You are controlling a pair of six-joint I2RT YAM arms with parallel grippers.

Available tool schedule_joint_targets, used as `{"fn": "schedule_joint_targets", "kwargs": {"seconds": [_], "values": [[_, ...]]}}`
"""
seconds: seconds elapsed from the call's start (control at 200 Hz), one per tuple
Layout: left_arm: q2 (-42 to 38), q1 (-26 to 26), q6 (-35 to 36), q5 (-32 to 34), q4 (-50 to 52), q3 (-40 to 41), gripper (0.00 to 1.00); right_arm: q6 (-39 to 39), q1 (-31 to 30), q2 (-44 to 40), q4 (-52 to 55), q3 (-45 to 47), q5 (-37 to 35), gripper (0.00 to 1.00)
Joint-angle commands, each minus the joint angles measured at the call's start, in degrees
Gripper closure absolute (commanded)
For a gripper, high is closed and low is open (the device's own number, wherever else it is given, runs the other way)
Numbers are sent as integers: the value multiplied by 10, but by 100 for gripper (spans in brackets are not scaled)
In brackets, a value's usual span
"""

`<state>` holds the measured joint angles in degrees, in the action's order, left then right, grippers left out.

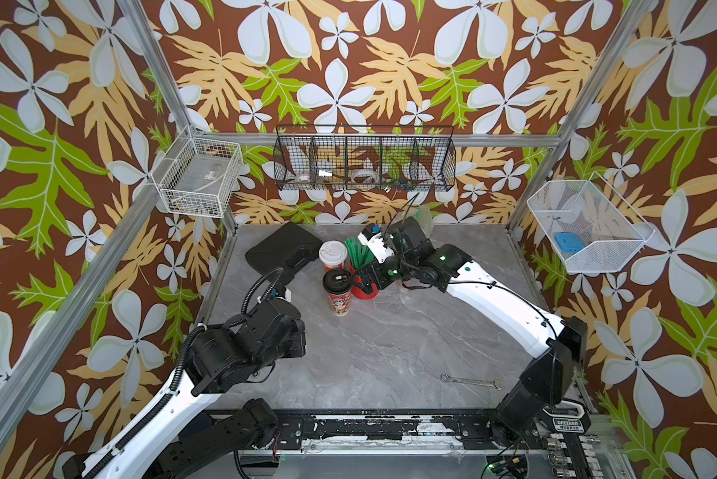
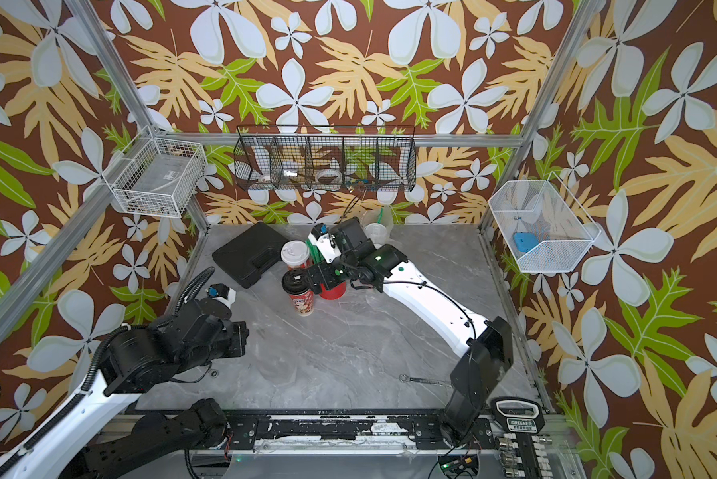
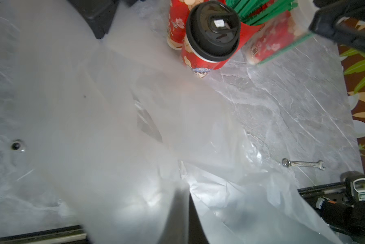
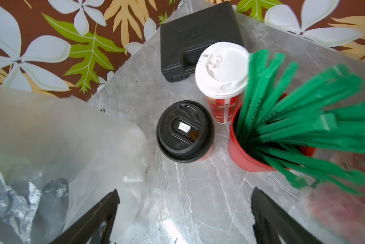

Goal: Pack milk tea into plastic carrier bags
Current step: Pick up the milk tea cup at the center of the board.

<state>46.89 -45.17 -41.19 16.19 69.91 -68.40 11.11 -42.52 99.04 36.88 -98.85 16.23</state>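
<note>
Two milk tea cups stand mid-table in both top views. One has a black lid [image 1: 337, 281] [image 4: 184, 131] [image 3: 213, 27]. The one behind it has a white lid [image 1: 332, 252] [image 4: 221, 71]. My right gripper [image 4: 183, 193] [image 1: 358, 277] hovers open beside the black-lid cup, with nothing between its fingers. In the left wrist view, my left gripper [image 3: 182, 188] is shut on a clear plastic carrier bag [image 3: 114, 126]. The bag's film spreads toward the cups and also shows in the right wrist view [image 4: 50, 137]. Another white-lid cup [image 2: 374, 229] stands behind the right arm, in crinkly clear plastic [image 2: 384, 216].
A red pot of green straws [image 1: 363, 265] [image 4: 251, 156] stands right beside the cups, under my right wrist. A black case [image 1: 284, 249] lies at the back left. A wrench [image 1: 470, 381] lies near the front right. Wire baskets [image 1: 365, 161] hang on the walls.
</note>
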Motion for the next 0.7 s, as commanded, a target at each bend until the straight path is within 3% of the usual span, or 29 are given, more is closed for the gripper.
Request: {"fn": "schedule_joint_targets", "kwargs": {"seconds": [0.0,0.385,0.696], "values": [[1,1,8,60,58,-26,100,-31,-15,40,32,-44,-28,3],[2,1,34,46,21,17,100,-57,-52,164,89,-171,-108,2],[0,7,47,36,-18,40,100,-67,-63,216,117,-224,-161,13]]}}
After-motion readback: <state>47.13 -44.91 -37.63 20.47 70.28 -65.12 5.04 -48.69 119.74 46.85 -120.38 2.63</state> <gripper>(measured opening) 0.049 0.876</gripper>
